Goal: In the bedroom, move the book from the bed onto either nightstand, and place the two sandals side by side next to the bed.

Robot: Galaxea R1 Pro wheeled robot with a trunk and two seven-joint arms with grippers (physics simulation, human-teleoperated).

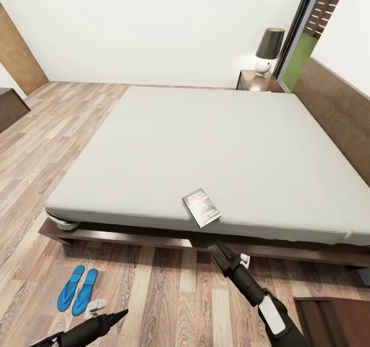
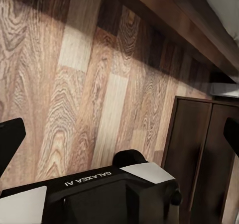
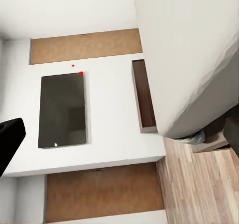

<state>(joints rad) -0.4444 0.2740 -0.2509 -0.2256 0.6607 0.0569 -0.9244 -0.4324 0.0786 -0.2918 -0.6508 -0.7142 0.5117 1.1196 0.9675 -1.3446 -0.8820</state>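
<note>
In the head view, a dark bench (image 1: 10,108) sits at the left edge of the frame on the wood floor (image 1: 154,295). Lower left, the two blue sandals (image 1: 77,289) lie side by side, with a narrow gap between them, just out from the bed's near corner. Below them, the left gripper (image 1: 105,313) reaches in from the bottom edge; its fingers stand wide apart and hold nothing. The bed (image 1: 216,147) fills the middle, and the book (image 1: 201,207) lies flat near its near edge, at lower centre. Just below it, the right gripper (image 1: 229,257) points toward the bed frame, wide open and empty. At the upper right, a nightstand (image 1: 258,81) carries a lamp (image 1: 267,51) beside the window (image 1: 303,44). At the lower right corner stands a second nightstand (image 1: 331,319).
</note>
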